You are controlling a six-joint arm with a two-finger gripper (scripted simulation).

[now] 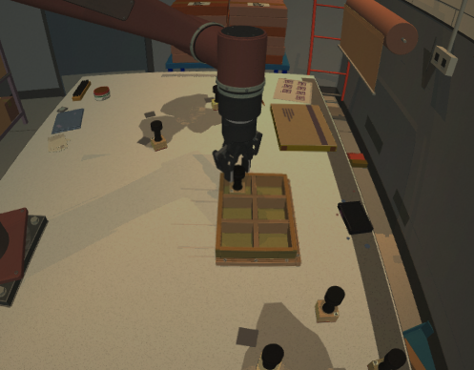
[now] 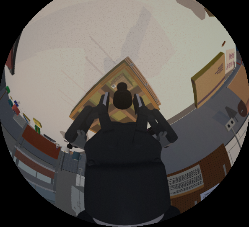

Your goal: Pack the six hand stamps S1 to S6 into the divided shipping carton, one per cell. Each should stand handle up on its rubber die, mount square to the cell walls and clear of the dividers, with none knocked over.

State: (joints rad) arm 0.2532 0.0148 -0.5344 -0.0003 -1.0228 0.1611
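A black-handled hand stamp [image 1: 238,179] stands handle up in the far left cell of the divided carton [image 1: 256,217]; the other cells hold nothing. My gripper [image 1: 237,164] is open around the stamp's knob [image 2: 122,97], holding nothing. Another stamp [image 1: 157,135] stands on the table beyond the carton to the left. Three more stand near the table's near edge: one [image 1: 329,303] to the right, one [image 1: 272,356] at the bottom, one [image 1: 390,360] at the corner.
A flat cardboard box [image 1: 302,127] lies on the table beyond the carton to the right. A black pad [image 1: 355,217] lies right of the carton near the table edge. The arm's base [image 1: 8,248] sits at the left. A tin [image 1: 101,93] and brush [image 1: 81,89] lie far left.
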